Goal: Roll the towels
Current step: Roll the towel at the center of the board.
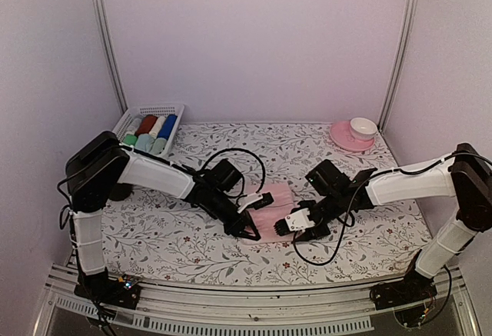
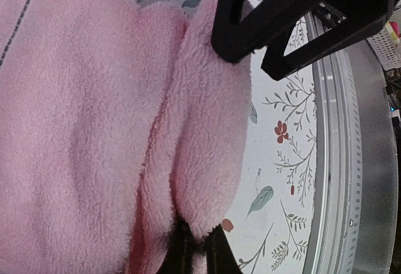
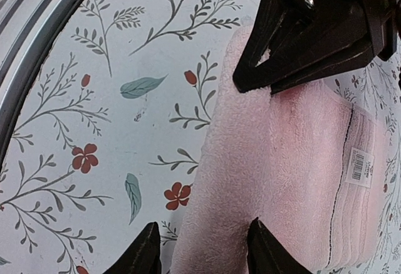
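Left tool (image 2: 199, 253) pinches pink towel (image 2: 94, 130) fold; fingertips buried, cut off.

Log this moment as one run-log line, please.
stage: rolling pink towel | left gripper: shut on towel's folded near edge | right gripper: open, straddling same edge

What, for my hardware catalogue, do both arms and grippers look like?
The left arm and right arm share white tube links with black joints and bases. The left gripper and right gripper have angular black fingers on white mounts. Black cables loop off both.
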